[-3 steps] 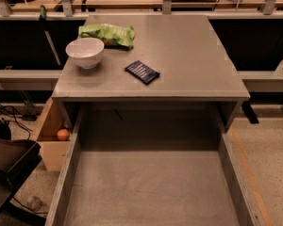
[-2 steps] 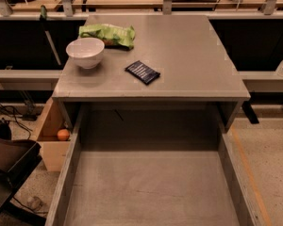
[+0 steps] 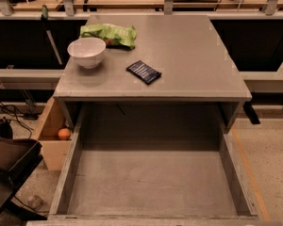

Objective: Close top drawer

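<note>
Camera view: looks down over front of cabinet; notes run L to R.
Far L, floor: dark angular object point(image 3: 12, 159), can't ID.
L of cabinet: small pale wooden box point(image 3: 52, 142) on floor, just beside drawer's L wall, open top, small orange ball point(image 3: 63, 134) inside. Clear of drawer's travel, as far as I can judge.
Flat grey cabinet top point(image 3: 193, 55): white round bowl point(image 3: 87, 52) at L, upright; crumpled green snack bag point(image 3: 108, 34) just behind it; dark blue flat packet point(image 3: 144, 72) near centre. All sit on the fixed top, so prob. unaffected by closing.
Task item: wide grey top drawer point(image 3: 153, 182) pulled mostly out toward cam, nothing in it; front panel at bottom edge of frame, knob not visible.
R side: bare speckled floor, nothing near drawer wall.
Arm pose: arm not in frame, can't describe.
Gripper: out of frame; fingers wide or narrow, can't tell.
Judgement: closing just begun; needs push on front panel toward cabinet.
</note>
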Controlling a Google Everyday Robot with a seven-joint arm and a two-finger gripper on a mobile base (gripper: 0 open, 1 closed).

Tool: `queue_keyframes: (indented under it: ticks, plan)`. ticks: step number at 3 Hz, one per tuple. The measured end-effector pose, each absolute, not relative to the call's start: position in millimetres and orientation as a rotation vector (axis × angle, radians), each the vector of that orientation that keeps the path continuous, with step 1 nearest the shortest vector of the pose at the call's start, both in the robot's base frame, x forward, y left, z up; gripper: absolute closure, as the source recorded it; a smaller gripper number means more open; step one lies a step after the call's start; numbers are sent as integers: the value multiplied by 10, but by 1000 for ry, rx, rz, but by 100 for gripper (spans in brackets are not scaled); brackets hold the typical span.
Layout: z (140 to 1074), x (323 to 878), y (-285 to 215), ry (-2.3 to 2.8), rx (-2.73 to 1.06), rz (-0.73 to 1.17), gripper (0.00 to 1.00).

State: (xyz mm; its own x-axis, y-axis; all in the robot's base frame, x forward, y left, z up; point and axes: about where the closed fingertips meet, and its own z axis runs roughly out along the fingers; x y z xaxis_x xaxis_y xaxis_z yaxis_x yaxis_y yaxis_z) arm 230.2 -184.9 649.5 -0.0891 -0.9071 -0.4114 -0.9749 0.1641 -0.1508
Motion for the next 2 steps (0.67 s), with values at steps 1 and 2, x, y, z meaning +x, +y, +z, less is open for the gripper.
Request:
queue_keyframes:
  ticks: [1,2]
  plan:
    - [6493,2618,-1637,1974,-1806,225,100]
    - [6496,2644,-1606,1969,-1808,225,100]
